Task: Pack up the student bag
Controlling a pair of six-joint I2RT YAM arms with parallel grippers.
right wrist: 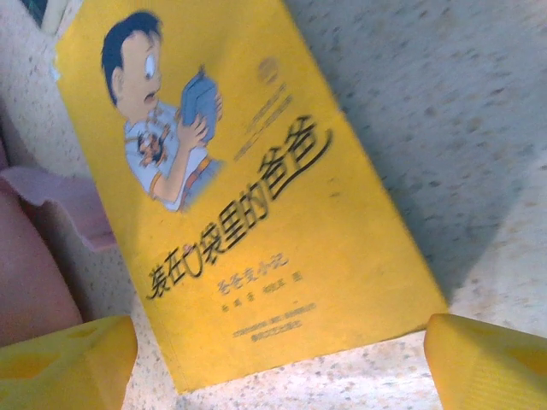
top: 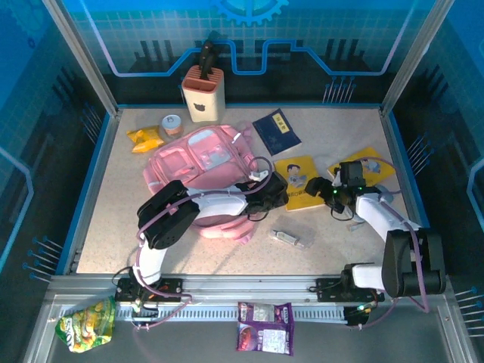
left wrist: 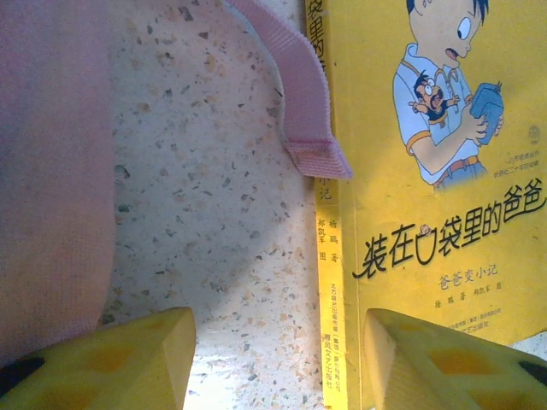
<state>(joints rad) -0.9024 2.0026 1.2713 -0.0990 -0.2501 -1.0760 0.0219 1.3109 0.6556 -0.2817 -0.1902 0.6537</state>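
Yellow paperback (top: 297,181) lies flat on bench (top: 106,197), just right of student bag (top: 204,162), which slumps centre-left. Bag's strap end (left wrist: 312,145) overlaps the book's spine. Approx half open and empty, left tool (left wrist: 278,367) straddles that spine edge. Wide open and empty, right tool (right wrist: 273,367) spans the book's near end. Judged step: lift book for bag. Best w/ one tool only: slip a finger under the edge, avoid pinching strap. Other arm shd hold bag mouth open. Zip state can't be told.

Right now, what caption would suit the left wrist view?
Left tool open above a yellow book, a pink bag strap overlapping its edge.
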